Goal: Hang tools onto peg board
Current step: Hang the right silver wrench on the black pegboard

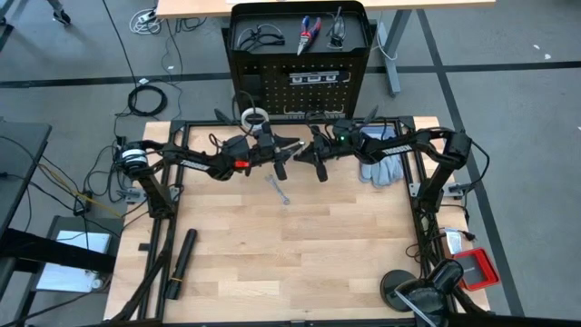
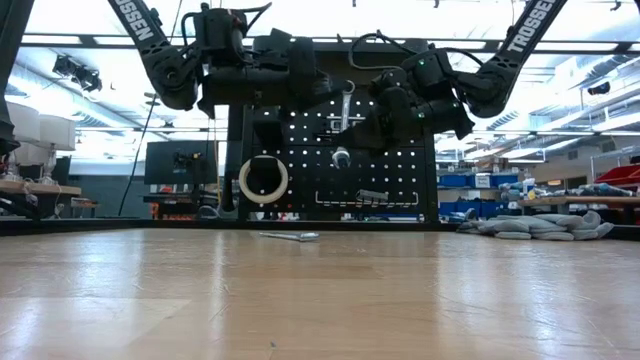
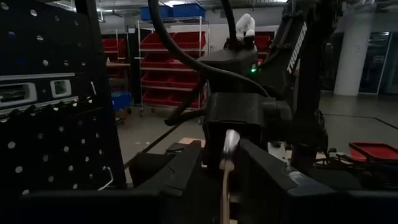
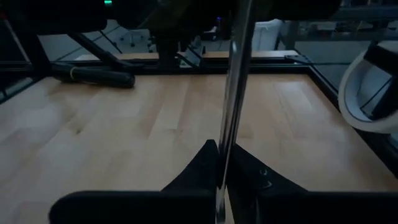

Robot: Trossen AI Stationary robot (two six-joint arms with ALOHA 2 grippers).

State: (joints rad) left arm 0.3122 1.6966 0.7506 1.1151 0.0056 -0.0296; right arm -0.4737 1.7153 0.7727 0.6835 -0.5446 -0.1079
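Note:
A small silver wrench (image 2: 346,108) stands upright in the air in front of the peg board (image 1: 300,64), between my two grippers. My right gripper (image 4: 221,177) reaches in from the table's right and is shut on it. My left gripper (image 3: 221,171) faces it from the left and is open, with a finger on either side of the wrench (image 3: 229,149). A second silver wrench (image 1: 280,191) lies flat on the table. The white tape ring (image 2: 263,180) hangs on the board. The pliers (image 1: 309,32) and glasses (image 1: 255,37) lie on its top shelf. My right gripper pinches the wrench's shaft (image 4: 225,149) between its two fingers. The fingers come nearly level from the table's right side and lie across the shaft. The wrench stands about upright, rising past the fingers, clear of the table.
A long black cylinder (image 1: 181,263) lies near the table's left near corner. Grey gloves (image 1: 381,169) lie at the far right. A black strip with white squares (image 1: 313,77) sits on the board's face. Bare wood lies open across the middle and near side.

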